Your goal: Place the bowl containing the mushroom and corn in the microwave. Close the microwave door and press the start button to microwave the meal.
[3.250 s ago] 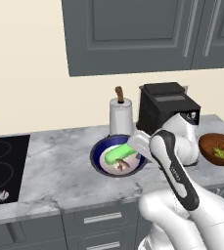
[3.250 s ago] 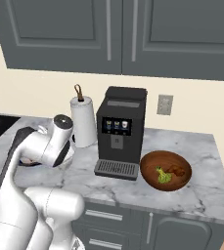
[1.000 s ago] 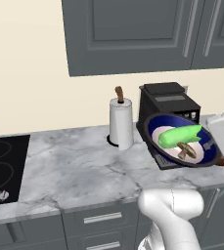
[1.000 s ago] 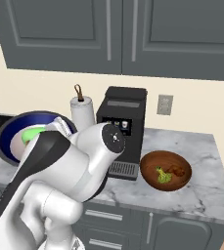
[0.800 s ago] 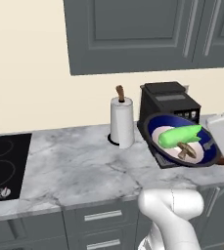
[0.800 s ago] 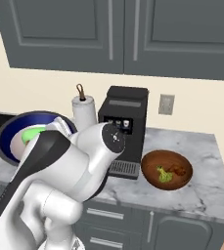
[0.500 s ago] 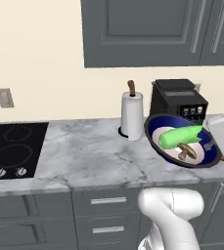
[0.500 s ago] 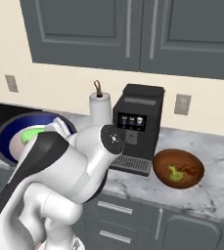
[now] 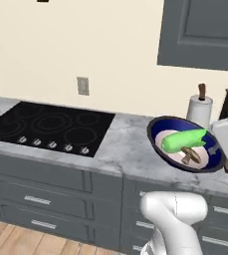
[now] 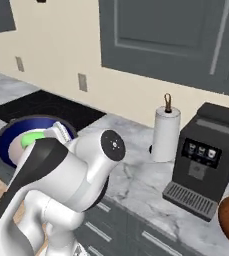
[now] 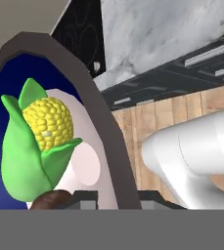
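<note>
The base has turned left and backed off from the grey marble table (image 9: 120, 149) (stove now ahead); the gripper (image 11: 114, 197) stays clamped on the round dark-blue bowl's (image 9: 205, 162) rim, microwave unreached.

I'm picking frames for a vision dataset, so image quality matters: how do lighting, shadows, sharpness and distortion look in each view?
Left base view: flat, even light, no glare; the dark blue-rimmed bowl casts no visible shadow on the marble counter. Right base view: equally soft, sharp throughout, no bright highlight on the black coffee machine. Hand view: close-up perspective stretches the bowl's rim; the yellow-kernelled green corn cob looms large but crisp.
</note>
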Controlling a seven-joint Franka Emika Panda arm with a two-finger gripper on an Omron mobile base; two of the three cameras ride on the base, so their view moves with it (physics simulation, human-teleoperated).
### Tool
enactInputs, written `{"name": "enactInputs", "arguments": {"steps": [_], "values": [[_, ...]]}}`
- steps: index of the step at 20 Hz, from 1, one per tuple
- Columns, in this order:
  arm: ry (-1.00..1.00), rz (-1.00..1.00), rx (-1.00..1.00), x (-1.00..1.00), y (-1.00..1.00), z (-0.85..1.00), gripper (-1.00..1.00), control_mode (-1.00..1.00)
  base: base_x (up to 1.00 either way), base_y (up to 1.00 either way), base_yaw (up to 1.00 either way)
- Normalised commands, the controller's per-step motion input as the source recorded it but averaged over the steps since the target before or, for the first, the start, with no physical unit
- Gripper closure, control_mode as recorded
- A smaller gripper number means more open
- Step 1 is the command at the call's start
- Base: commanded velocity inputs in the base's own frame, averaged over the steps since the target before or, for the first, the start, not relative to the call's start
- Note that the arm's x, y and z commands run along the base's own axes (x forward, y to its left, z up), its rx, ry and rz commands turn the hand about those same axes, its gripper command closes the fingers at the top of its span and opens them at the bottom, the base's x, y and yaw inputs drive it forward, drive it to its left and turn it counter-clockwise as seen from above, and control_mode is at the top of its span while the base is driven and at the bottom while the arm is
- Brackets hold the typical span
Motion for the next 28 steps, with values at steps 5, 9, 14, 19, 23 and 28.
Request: {"name": "enactInputs", "arguments": {"steps": [5, 9, 14, 19, 23, 28], "values": [[0.0, 0.0, 0.0, 0.0, 0.0, 0.0, 1.0, 1.0, 0.04, 0.77, 0.69], [0.0, 0.0, 0.0, 0.0, 0.0, 0.0, 1.0, 1.0, 0.13, 0.83, 0.65], [0.0, 0.0, 0.0, 0.0, 0.0, 0.0, 1.0, 1.0, 0.18, 0.8, 0.65], [0.0, 0.0, 0.0, 0.0, 0.0, 0.0, 1.0, 1.0, 0.04, 0.74, 0.7], [0.0, 0.0, 0.0, 0.0, 0.0, 0.0, 1.0, 1.0, 0.0, 0.66, 0.77], [0.0, 0.0, 0.0, 0.0, 0.0, 0.0, 1.0, 1.0, 0.0, 0.63, 0.79]]}}
